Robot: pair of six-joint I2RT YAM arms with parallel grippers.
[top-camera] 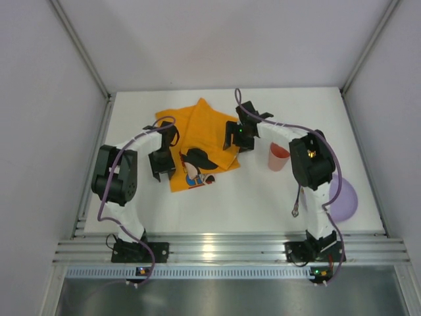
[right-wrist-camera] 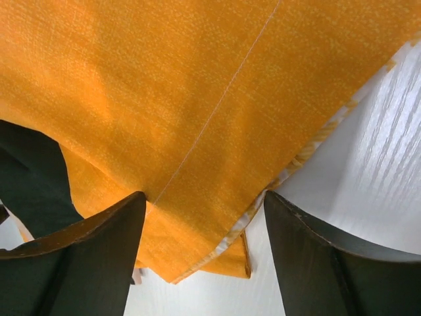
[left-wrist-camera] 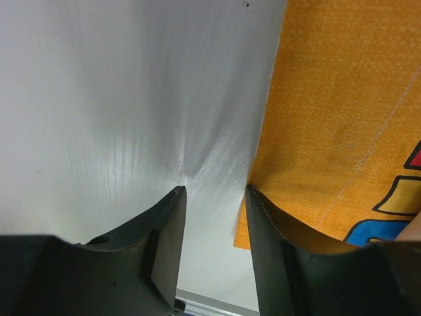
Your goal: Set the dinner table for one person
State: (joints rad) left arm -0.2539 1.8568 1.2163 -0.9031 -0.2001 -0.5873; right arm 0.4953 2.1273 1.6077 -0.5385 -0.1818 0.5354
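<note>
The white dinner table (top-camera: 263, 197) carries an orange placemat (top-camera: 200, 128) with a cartoon print, lying rumpled and partly folded left of centre. My left gripper (top-camera: 161, 168) is open and low at the placemat's left edge. In the left wrist view it (left-wrist-camera: 216, 191) straddles the cloth's near corner (left-wrist-camera: 342, 99), with bare table (left-wrist-camera: 118, 99) between the jaws. My right gripper (top-camera: 238, 137) is open over the placemat's right side. In the right wrist view it (right-wrist-camera: 204, 197) hovers above a folded corner of the cloth (right-wrist-camera: 164, 79) and holds nothing.
A pink cup (top-camera: 278, 157) stands upright just right of my right gripper. A purple plate (top-camera: 345, 197) lies at the right edge, partly hidden by the right arm. Grey walls enclose the table at the left, back and right.
</note>
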